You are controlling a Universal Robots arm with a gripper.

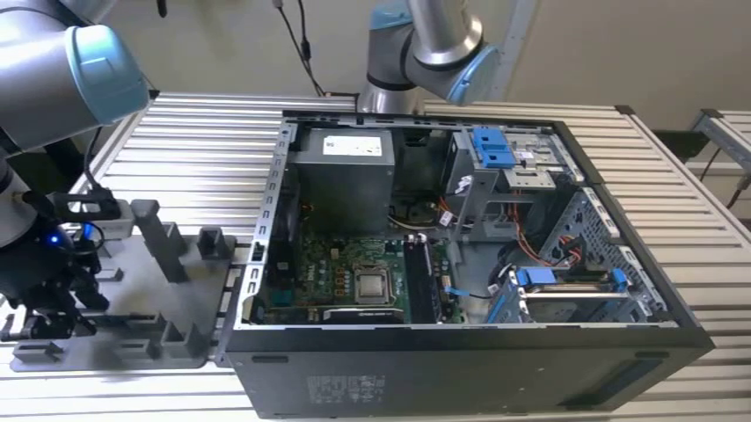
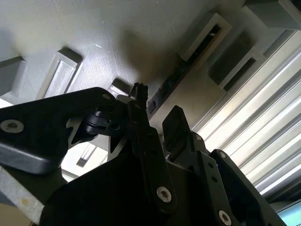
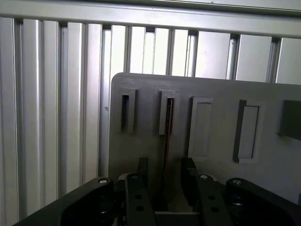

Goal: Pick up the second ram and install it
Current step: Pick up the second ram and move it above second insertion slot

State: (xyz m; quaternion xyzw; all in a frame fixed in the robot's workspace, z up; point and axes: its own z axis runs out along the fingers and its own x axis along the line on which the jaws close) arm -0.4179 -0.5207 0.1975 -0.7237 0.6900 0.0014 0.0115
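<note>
Claw (image 3: 164, 165) hangs low over the grey holder plate (image 3: 216, 84) by the edge of the counter (image 1: 200, 132) at the exterior view's left, released, fingers (image 3: 142, 172) straddling the second ram (image 3: 166, 141), which stands on edge in its slot with a gap on either side.

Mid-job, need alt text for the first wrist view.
The open gripper straddles the second ram, a thin dark board standing on edge in a slot of the grey holder tray. The tray rests on a slatted metal table.
</note>
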